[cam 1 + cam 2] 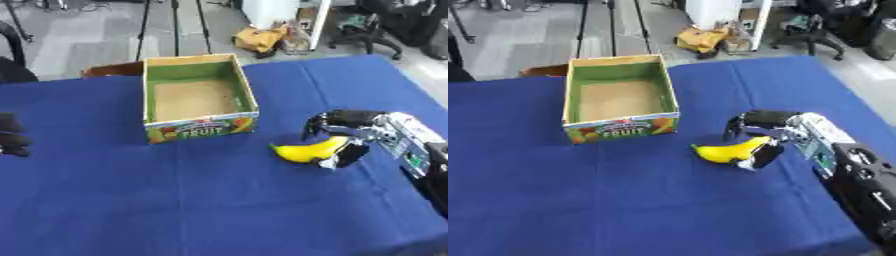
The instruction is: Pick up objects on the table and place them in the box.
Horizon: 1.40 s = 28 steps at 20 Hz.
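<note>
A yellow banana (306,151) lies on the blue tablecloth (201,200), right of centre. My right hand (343,131) reaches in from the right, its fingers arched over the banana's right end and its thumb below that end, not closed on it. The open cardboard fruit box (198,94), green inside with a brown floor, stands behind and to the left of the banana with nothing in it. At the left edge of the left eye view, my left hand (12,136) shows only as dark shapes; its fingers cannot be made out.
The table's far edge runs just behind the box. Beyond it are a brown chair back (112,69), tripod legs, a yellow bag (260,38) and an office chair (372,31) on the floor. My right forearm (418,150) covers the table's right side.
</note>
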{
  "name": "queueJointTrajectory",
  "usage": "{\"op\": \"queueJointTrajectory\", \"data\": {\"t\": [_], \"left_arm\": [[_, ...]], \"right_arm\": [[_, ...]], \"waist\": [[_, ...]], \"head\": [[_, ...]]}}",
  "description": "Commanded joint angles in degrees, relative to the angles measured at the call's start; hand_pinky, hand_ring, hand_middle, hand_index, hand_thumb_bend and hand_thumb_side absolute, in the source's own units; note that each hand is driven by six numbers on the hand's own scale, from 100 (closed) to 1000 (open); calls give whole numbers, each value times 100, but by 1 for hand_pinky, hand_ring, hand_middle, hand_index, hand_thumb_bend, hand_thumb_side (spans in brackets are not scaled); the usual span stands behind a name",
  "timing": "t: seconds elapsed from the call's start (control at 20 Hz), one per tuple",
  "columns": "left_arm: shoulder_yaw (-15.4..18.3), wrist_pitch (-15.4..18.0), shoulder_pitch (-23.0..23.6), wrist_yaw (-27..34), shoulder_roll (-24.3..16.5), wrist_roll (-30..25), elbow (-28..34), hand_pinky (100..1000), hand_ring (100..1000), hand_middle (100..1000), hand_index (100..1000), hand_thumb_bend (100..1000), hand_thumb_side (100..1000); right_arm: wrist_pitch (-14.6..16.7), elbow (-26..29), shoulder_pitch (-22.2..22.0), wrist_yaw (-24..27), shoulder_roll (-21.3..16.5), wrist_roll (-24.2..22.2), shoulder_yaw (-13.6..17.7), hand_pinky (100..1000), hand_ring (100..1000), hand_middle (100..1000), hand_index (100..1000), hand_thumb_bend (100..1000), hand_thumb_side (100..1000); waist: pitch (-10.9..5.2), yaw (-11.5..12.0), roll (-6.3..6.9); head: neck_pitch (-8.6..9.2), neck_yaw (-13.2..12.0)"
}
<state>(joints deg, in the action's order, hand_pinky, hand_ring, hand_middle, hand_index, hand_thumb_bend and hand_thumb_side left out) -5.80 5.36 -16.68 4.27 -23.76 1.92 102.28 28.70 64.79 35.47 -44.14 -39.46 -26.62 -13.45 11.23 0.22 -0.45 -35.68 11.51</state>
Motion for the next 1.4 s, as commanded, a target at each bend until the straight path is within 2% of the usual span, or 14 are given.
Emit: {"op": "queueJointTrajectory", "data": {"t": [0.05,0.6,0.95,1.4], "left_arm": [[18,6,-93,7,-68,-5,79,567,601,613,766,496,832],[19,3,-99,6,-65,-3,86,568,601,612,765,500,826],[21,4,-95,6,-61,1,84,568,600,611,765,498,832],[24,3,-94,8,-58,5,82,567,600,609,765,499,831]], "right_arm": [[28,31,69,-48,-110,4,37,692,744,764,792,284,399],[74,34,30,-187,-85,83,12,687,737,756,779,304,375],[87,9,10,-252,-64,144,9,684,733,753,771,280,390],[83,17,10,-253,-49,178,8,679,726,747,750,247,362]], "waist": [[-92,1,-2],[-89,-13,11],[-83,-18,15],[-86,-20,20]], "head": [[-23,5],[-24,11],[-23,15],[-13,25]]}}
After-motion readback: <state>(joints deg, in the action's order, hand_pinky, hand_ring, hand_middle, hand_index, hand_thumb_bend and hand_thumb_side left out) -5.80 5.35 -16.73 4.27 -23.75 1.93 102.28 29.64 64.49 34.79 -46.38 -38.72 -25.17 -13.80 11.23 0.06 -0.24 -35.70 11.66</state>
